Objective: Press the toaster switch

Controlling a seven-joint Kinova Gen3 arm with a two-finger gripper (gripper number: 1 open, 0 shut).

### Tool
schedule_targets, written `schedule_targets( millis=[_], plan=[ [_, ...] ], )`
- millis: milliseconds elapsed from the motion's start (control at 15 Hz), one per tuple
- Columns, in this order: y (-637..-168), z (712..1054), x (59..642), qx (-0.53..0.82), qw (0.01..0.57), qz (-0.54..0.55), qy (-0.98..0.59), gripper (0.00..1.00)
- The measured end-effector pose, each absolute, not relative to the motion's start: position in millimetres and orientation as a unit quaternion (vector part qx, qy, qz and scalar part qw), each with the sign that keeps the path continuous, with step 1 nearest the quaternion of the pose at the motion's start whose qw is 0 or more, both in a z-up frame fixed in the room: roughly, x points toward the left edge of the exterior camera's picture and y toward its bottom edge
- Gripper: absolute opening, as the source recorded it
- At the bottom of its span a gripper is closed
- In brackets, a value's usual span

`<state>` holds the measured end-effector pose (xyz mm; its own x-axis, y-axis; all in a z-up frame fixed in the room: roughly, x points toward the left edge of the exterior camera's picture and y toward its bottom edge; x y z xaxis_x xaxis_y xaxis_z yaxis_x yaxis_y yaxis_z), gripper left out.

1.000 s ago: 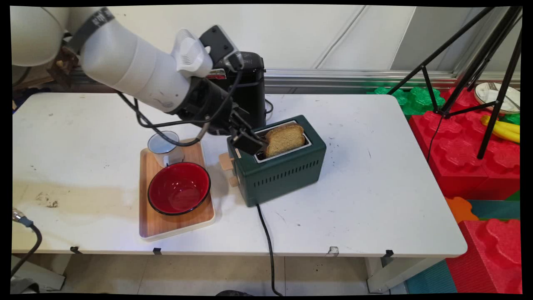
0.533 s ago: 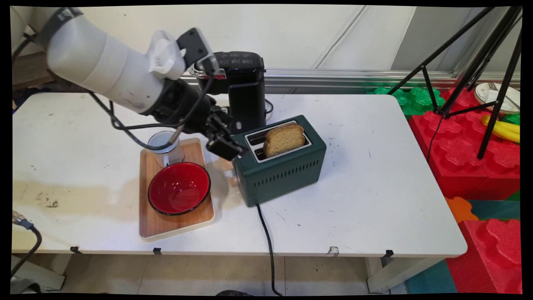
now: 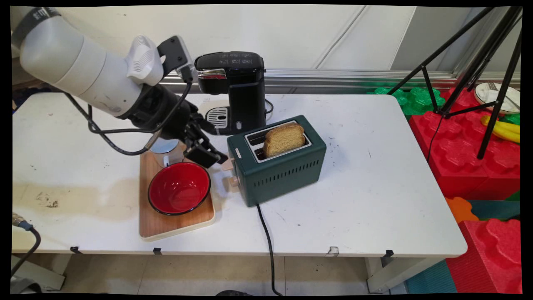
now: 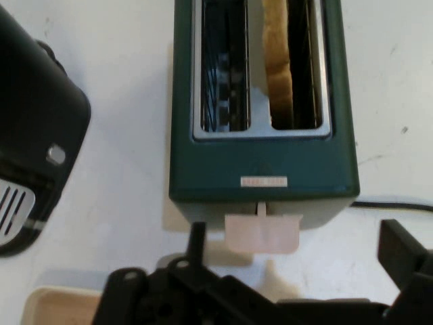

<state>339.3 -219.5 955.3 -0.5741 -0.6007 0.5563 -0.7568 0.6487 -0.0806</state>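
A dark green two-slot toaster (image 3: 287, 166) stands mid-table with one brown toast slice (image 3: 284, 139) upright in its near slot. Its pale lever (image 3: 227, 163) sticks out of the left end. My gripper (image 3: 212, 157) hovers just left of that end, above the tray's right edge, and holds nothing. In the hand view the gripper (image 4: 298, 254) is open, with the fingers (image 4: 400, 249) standing either side of the lever (image 4: 262, 232). The toaster (image 4: 264, 162) fills the middle of that view and the toast (image 4: 279, 64) sits in the right-hand slot.
A wooden tray (image 3: 175, 227) left of the toaster carries a red bowl (image 3: 179, 188) and a white mug (image 3: 165, 153), the mug partly hidden by the arm. A black coffee machine (image 3: 235, 89) stands behind. The toaster's black cord (image 3: 266, 237) runs off the front edge.
The gripper has drawn back leftward and down from the toast slot to the toaster's lever end. The toast stays in its slot, and the coffee machine is now uncovered.
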Motion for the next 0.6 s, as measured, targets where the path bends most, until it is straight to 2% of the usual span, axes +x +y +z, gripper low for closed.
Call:
schedule_targets(
  millis=[67,133,600],
  plan=[
    [-217.9,955.0,340.4,0.391,0.245,0.155,-0.874,1.00],
    [-216.1,954.6,341.1,0.393,0.239,0.153,-0.874,0.00],
    [-213.6,948.2,343.7,0.405,0.204,0.155,-0.878,0.00]
  ],
)
